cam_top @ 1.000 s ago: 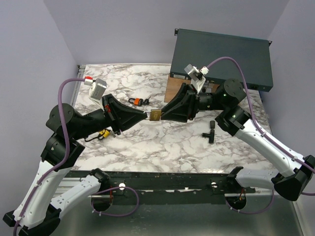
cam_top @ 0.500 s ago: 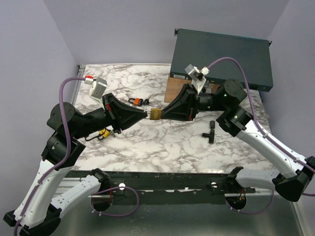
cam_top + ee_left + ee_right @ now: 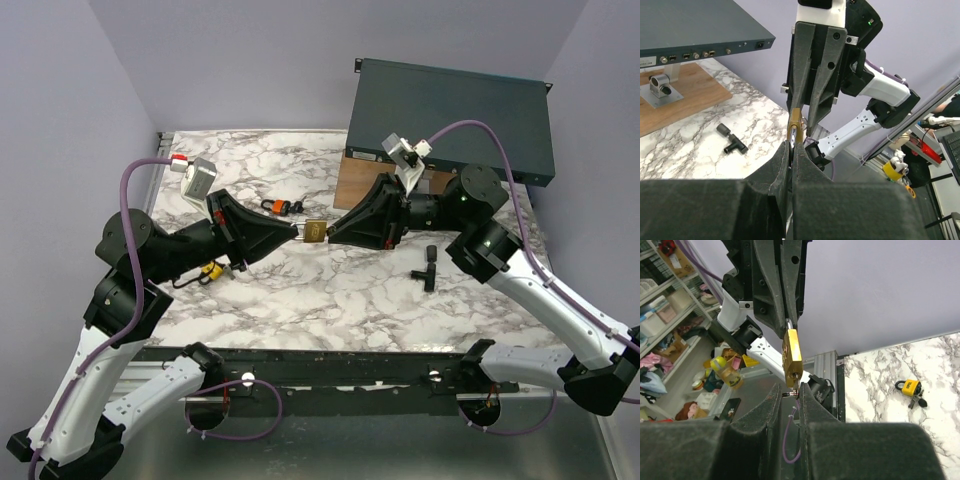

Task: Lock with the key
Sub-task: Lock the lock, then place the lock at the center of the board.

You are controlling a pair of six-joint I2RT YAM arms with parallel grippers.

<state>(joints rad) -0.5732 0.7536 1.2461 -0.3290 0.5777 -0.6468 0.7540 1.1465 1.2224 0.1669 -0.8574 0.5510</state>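
The left gripper (image 3: 298,233) pinches the brass padlock (image 3: 315,232) in midair so the right gripper (image 3: 329,233), clamped on the key (image 3: 793,389), can twist it.

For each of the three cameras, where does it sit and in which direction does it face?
Top external: above and behind the robot, looking down on the marble table; both arms show, left hand and right hand meeting.
Left wrist: on the left arm, facing along its own fingers toward the right arm.
Right wrist: on the right arm, facing along its own fingers toward the left arm.
Shared: all views show the brass padlock.
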